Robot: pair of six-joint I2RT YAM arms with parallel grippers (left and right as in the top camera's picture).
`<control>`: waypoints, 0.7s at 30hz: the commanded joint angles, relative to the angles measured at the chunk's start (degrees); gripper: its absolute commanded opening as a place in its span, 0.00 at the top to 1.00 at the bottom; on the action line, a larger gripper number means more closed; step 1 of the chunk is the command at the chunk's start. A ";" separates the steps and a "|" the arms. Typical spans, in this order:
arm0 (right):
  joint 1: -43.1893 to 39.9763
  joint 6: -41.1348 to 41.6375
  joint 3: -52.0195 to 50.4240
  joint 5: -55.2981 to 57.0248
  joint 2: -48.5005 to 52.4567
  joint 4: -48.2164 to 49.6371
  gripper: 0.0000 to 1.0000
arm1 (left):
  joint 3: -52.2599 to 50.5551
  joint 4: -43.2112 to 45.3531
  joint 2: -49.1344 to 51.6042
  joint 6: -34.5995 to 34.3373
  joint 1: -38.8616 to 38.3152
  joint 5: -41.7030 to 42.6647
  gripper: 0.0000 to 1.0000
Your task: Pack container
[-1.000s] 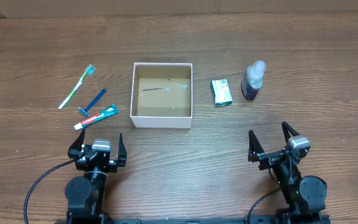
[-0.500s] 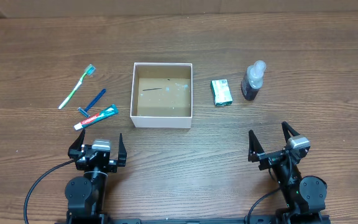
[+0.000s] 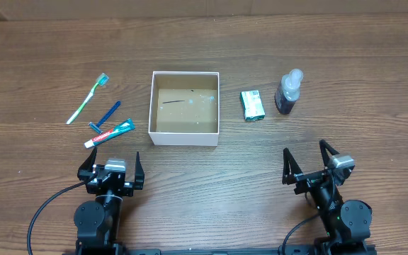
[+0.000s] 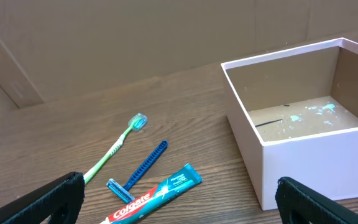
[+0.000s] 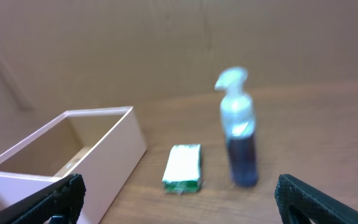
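Toothbrush [image 3: 87, 98], razor [image 3: 105, 116], toothpaste [image 3: 109, 133] lie at left of table [image 3: 211, 184]. Container [image 3: 184, 137] sits centre, upright. Green packet [image 3: 252, 105], spray bottle [image 3: 287, 92] just right. Left gripper [image 3: 112, 163], right gripper [image 3: 307, 156] below, jaws spread wide.

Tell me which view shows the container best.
Overhead: the whole container, all four walls and the floor, in sharp focus. The left wrist view crops its right side; the right wrist view shows only a blurred part with little floor.
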 commanded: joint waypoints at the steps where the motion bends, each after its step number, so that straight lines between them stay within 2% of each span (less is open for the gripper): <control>1: -0.33 3.41 5.51 -4.81 2.91 -4.24 0.00 | -0.28 0.02 -0.44 0.48 0.57 -0.35 0.00; 4: -0.33 1.49 16.98 -4.50 11.13 -11.41 0.00 | -0.28 0.02 -0.44 0.48 0.57 -0.35 0.00; 8: -0.33 -2.16 37.79 -4.31 28.50 -23.21 0.00 | -0.28 0.02 -0.44 0.48 0.57 -0.35 0.00; 13: -0.33 -7.85 71.73 -3.85 56.61 -47.25 0.00 | -0.28 0.02 -0.44 0.48 0.57 -0.35 0.00; 15: -0.33 -7.78 81.99 -3.91 66.34 -51.71 0.00 | -0.28 0.02 -0.44 0.48 0.57 -0.35 0.00; 18: -0.33 -7.82 88.39 -3.89 75.32 -52.41 0.00 | -0.28 0.02 -0.44 0.48 0.57 -0.35 0.00; 21: -0.44 -7.61 88.74 -2.75 80.85 -49.48 0.00 | -0.28 0.04 -0.44 0.48 0.57 -0.35 0.00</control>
